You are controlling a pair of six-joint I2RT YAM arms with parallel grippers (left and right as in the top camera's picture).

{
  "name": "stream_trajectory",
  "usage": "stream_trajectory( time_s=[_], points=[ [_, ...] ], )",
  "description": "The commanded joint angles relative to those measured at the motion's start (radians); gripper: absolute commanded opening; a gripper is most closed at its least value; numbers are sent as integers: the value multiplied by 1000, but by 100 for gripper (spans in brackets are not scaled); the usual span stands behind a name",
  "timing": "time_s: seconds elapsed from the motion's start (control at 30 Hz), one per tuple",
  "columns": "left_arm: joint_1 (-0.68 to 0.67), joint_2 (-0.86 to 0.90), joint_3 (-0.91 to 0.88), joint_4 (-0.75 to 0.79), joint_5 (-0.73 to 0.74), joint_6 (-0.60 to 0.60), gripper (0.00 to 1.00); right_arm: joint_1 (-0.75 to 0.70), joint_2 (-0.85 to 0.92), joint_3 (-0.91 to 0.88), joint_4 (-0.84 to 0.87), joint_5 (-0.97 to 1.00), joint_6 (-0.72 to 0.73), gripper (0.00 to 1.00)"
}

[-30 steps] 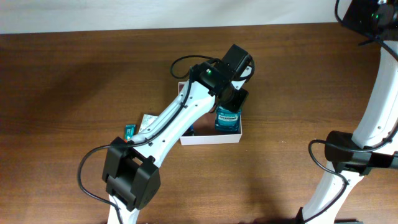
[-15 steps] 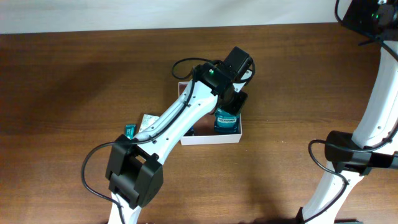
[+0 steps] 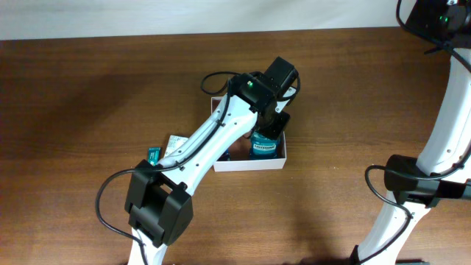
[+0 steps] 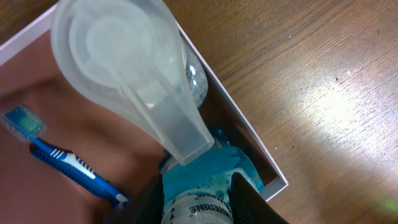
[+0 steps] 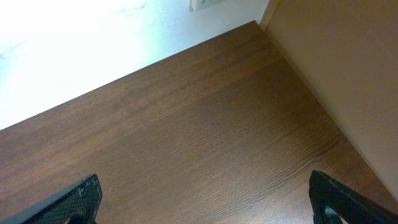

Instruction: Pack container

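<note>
Mouthwash bottle [image 3: 265,145] and left tool [image 3: 273,122] have edged slightly left within the container [image 3: 246,165].
Left tool pinches the bottle by its cap, seemingly to seat it farther from the right wall, clear of the toothbrush [image 4: 68,162]; container sits mid-desk [image 3: 88,96]; right tool [image 5: 206,205] hangs spread.

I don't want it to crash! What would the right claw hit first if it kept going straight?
Probably the wooden table: nothing else shows ahead of the right claw, though depth is hard to judge.
</note>
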Motion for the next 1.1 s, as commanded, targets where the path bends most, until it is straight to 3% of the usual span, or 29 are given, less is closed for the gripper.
stream_trajectory(
  time_s=[0.0,0.1,0.4,0.47,1.07],
  points=[
    [-6,24,-5,-27,-3,15,26,-3,-8,6,1,9,1,98],
    [-6,23,-5,-30,-3,16,19,-3,-8,6,1,8,1,98],
    [-5,22,-5,-61,-4,15,18,-3,-8,6,1,8,0,98],
    [-3,20,-5,-69,-7,10,13,-3,-8,6,1,8,1,98],
    [19,-74,-5,-23,-234,-112,7,-3,-8,6,1,8,0,98]
  ],
)
